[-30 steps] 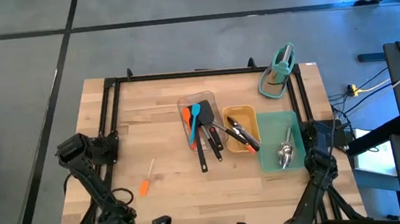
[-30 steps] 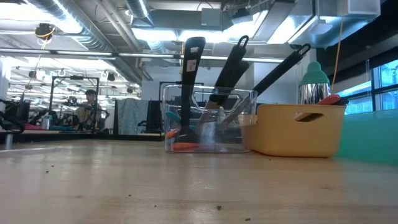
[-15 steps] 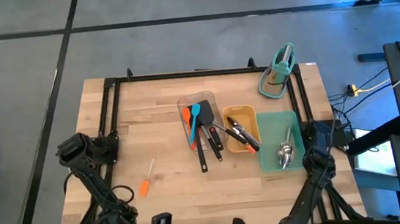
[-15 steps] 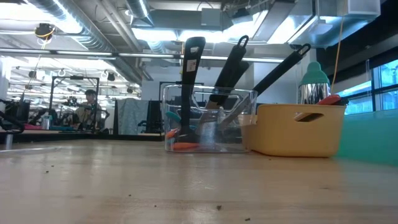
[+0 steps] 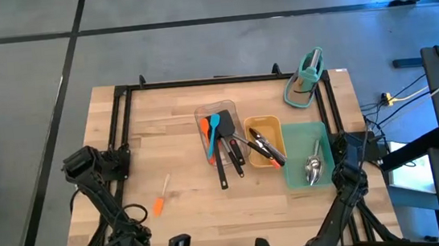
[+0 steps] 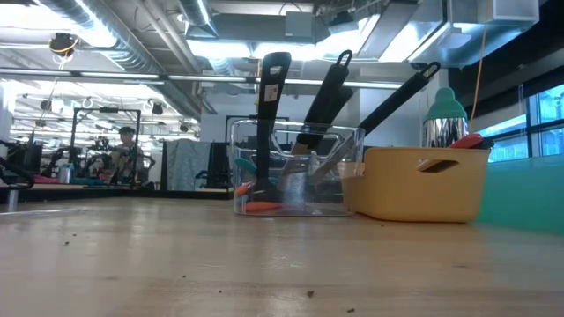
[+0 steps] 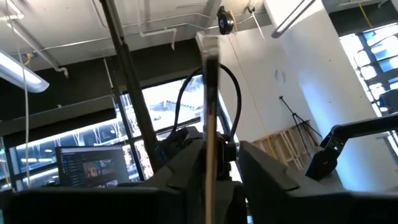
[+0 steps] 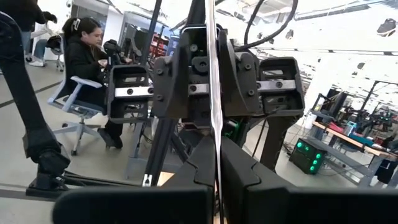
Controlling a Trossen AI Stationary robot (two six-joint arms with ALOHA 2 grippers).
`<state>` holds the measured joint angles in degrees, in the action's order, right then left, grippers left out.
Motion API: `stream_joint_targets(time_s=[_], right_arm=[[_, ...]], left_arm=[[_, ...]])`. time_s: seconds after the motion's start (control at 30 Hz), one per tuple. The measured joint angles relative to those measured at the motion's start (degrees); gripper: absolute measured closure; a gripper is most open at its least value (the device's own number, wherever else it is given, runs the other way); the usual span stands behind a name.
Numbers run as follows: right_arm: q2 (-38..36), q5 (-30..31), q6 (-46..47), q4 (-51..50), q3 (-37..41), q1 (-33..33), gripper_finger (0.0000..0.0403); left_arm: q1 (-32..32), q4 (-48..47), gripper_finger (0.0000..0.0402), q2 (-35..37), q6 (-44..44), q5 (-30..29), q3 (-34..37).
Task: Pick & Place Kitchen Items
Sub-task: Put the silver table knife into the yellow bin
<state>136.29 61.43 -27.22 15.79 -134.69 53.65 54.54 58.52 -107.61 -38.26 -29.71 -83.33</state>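
Observation:
Orange and blue spatulas (image 5: 210, 126) and black turners (image 5: 224, 151) lie in a clear tray (image 5: 232, 106), their handles sticking out over its near rim. Black-handled tongs (image 5: 266, 147) lie in the yellow tray (image 5: 274, 122). Steel spoons (image 5: 314, 166) lie in the teal tray (image 5: 294, 182). One small orange-handled utensil (image 5: 160, 198) lies flat on the wood near the left arm. Both arms are folded at the table's near edge, away from every item. My left gripper (image 7: 209, 43) and my right gripper (image 8: 214, 37) point up into the room, the left partly open, the right shut, both holding nothing.
A teal stand-like object (image 5: 306, 78) sits at the far right corner. A black frame (image 5: 122, 116) runs along the table's left, far and right edges. In the low view the clear tray (image 6: 295, 172) and yellow tray (image 6: 423, 180) stand side by side. People sit beyond the table.

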Motion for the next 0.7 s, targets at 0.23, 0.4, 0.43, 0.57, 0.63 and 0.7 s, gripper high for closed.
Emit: stream_joint_targets(time_s=[0.23, 0.4, 0.43, 0.57, 0.63, 0.7], right_arm=[[0.0, -0.28, -0.06, -0.34, 0.0, -0.08, 0.04], [0.0, -0.24, -0.54, -1.82, 0.0, -0.13, 0.0399], [0.0, -0.17, -1.18, -1.9, 0.0, -0.15, 0.0396], [-0.01, 0.47, -1.97, -1.16, 0.0, -0.23, 0.0349], [-0.18, 1.39, -1.91, -0.96, 0.0, -0.23, 0.0314], [-0.24, 1.6, -1.77, -1.04, 0.0, 0.05, 0.0277]], left_arm=[[-0.35, 0.15, 0.0381, 0.0, 0.2, 1.2, 0.0], [-0.55, -0.06, 0.0384, 0.0, 0.41, 0.07, 0.02], [-0.55, -0.28, 0.0384, 0.0, 0.39, -0.16, 0.02], [-0.65, -2.43, 0.0384, 0.0, 1.3, -1.35, 0.0], [-0.36, -4.21, 0.0384, -0.02, 1.52, -2.94, 0.02], [0.22, -6.4, 0.0384, -0.02, 1.45, -6.07, 0.02]])
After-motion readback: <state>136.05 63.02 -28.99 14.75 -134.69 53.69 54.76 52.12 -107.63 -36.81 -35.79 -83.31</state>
